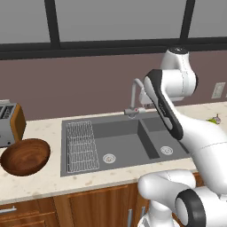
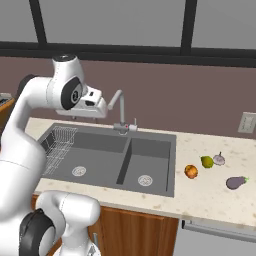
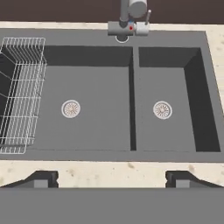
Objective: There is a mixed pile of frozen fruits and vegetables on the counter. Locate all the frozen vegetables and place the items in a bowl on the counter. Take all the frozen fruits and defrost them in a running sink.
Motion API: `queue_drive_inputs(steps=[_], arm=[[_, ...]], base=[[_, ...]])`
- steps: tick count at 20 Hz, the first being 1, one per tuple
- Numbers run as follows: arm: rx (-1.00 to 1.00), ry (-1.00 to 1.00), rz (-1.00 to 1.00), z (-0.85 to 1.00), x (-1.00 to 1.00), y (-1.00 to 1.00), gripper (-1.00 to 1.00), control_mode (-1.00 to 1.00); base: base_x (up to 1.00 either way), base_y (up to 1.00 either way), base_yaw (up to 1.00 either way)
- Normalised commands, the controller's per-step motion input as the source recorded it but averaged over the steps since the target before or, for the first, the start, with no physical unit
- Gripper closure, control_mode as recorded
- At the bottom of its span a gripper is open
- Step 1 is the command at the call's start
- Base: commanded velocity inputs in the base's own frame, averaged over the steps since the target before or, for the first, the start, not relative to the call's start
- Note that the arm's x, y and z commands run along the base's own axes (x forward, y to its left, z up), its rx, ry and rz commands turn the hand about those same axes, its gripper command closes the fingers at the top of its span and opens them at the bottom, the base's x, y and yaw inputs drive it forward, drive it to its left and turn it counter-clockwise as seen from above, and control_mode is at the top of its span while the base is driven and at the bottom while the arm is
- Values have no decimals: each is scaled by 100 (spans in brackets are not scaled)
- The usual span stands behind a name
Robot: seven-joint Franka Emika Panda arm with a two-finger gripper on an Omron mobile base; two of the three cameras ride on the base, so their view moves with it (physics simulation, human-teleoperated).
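Arm links rise from the base near the cabinet fronts, bend up over the front edge of the surface and fold forward at a raised elbow, so that the hand hangs above the sink, pointing down toward it; in the hand view its two dark fingertips stand far apart at the bottom with nothing between them, so the hand is released and empty; no brand, label or readable writing can be made out on anything. Below the hand lie the large basin with its round drain, the smaller basin beside it with a second drain, and the wire rack standing at the outer end of the large basin; beyond them, at the back rim, stands the curved silver tap, and I cannot tell whether water runs from it. The left base view shows the wooden bowl on the surface left of the sink, just in front of a toaster, and it looks empty. The right base view shows the mixed pile on the surface right of the sink: the orange fruit nearest the small basin, the yellow-green fruit just behind it, the whitish bulb next to that, and the purple eggplant lying a little apart toward the right edge; further back a wall socket sits on the brown wall under the dark-framed window.
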Motion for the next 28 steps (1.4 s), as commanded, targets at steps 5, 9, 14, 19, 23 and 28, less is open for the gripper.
queue_drive_inputs(steps=[5, 9, 14, 19, 23, 28], arm=[[0, 5, -9, -16, -18, -32, -100, -100], [0, 6, -9, -18, -9, -40, -100, -100], [0, 6, -7, -16, -3, -49, -100, -100], [0, 7, -6, -15, 0, -54, -100, -100], [0, 7, -5, -16, 0, -57, -100, -100], [0, 8, -6, -16, 0, -56, -100, -100]], base=[[0, 0, 0], [0, 0, 0], [0, 0, 0], [0, 0, 0], [0, 0, 0], [0, 0, 0]])
